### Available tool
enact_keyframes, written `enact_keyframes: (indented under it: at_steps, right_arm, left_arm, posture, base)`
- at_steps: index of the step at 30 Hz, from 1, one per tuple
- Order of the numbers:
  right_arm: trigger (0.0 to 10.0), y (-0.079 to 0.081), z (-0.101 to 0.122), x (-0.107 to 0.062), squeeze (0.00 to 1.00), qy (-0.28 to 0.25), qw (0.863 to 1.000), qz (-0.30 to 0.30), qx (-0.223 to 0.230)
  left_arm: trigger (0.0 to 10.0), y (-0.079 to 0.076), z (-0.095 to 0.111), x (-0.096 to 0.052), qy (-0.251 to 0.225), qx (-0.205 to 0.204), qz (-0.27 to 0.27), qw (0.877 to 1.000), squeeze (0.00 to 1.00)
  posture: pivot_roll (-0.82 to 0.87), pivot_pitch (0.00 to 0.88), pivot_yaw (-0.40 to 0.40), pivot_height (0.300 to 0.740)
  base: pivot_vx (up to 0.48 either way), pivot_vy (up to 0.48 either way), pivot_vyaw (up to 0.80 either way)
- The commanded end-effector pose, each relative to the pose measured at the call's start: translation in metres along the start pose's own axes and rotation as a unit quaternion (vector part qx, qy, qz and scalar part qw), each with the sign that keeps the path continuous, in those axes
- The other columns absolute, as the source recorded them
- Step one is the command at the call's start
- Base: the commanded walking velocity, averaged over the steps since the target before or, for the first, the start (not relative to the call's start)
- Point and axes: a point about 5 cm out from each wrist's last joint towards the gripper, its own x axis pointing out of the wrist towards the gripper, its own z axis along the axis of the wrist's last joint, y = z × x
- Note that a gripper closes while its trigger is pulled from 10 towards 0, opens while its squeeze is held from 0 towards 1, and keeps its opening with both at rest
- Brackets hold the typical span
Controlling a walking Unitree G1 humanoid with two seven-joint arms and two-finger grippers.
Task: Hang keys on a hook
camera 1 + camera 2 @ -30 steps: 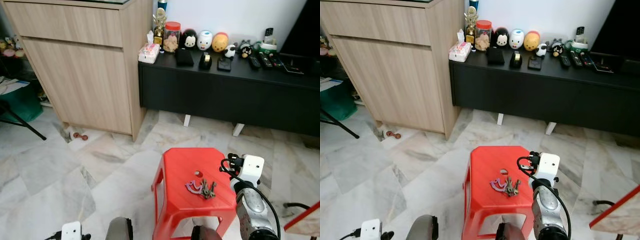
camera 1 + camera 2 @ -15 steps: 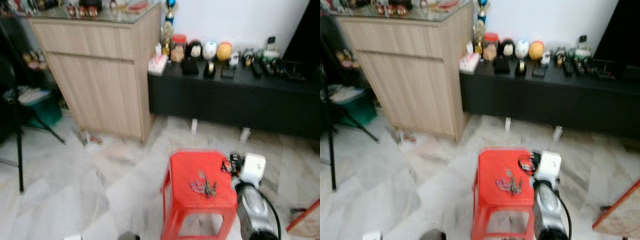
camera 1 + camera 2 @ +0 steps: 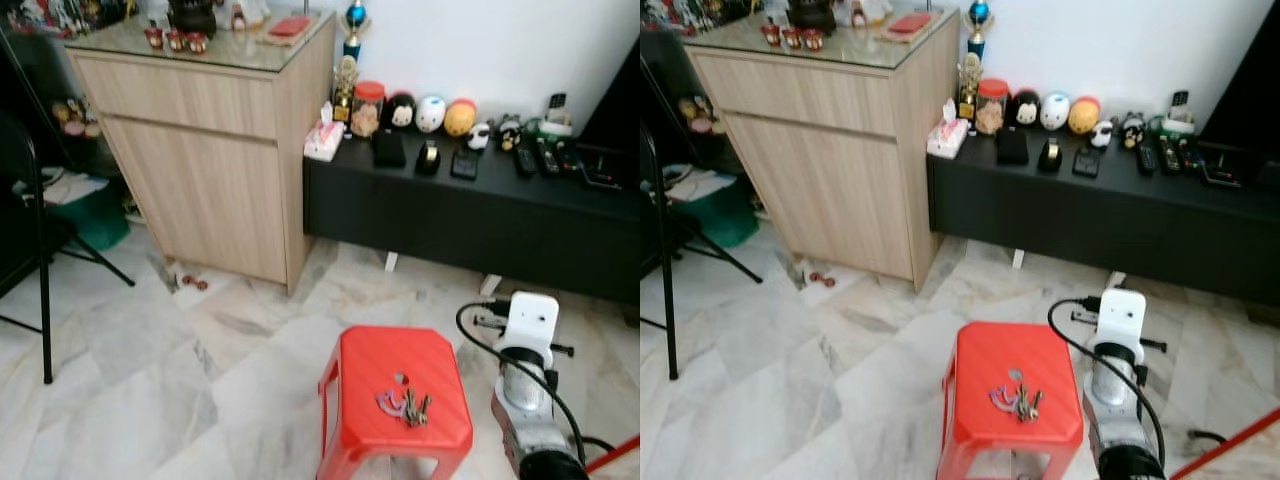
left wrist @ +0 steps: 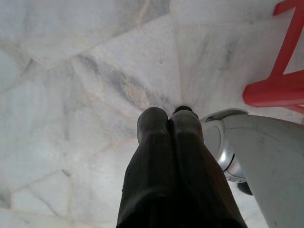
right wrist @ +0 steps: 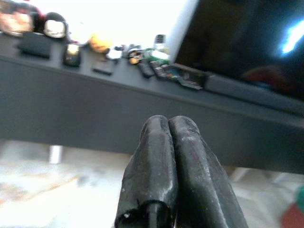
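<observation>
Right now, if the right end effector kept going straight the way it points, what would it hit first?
Probably the wall or the TV above the black TV cabinet. The right end effector, fingers pressed together, points level, over the cabinet's top, with open floor before it. Depth is hard to judge.

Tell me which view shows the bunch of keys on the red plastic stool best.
The left eye view: the bunch of keys lies unobstructed on the red plastic stool. The right eye view shows it equally plainly. The left wrist view catches just the stool's leg.

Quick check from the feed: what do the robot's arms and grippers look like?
The right arm is silver metal with a white box-shaped camera housing at the wrist and a black cable looping beside it. The right gripper and left gripper each have two long, rounded black fingers.
</observation>
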Motion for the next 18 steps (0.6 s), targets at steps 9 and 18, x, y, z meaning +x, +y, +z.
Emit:
enact_keyframes:
  at_steps: [9,18]
  right_arm:
    - [10.0,-0.010,0.001,-0.002,0.00,-0.010,0.998,-0.059,-0.032]
    - [10.0,0.027,-0.032,-0.018,0.00,0.141,0.984,0.088,0.057]
  left_arm:
    - [10.0,-0.009,-0.016,-0.002,0.035,0.003,-0.002,0.999,0.00]
    - [10.0,-0.015,-0.013,0.000,0.035,0.008,-0.008,0.999,0.00]
  posture:
    - [0.21,0.000,-0.062,0.740]
    - [0.20,0.000,-0.067,0.740]
  base:
    - [0.000,0.000,0.00]
    - [0.000,0.000,0.00]
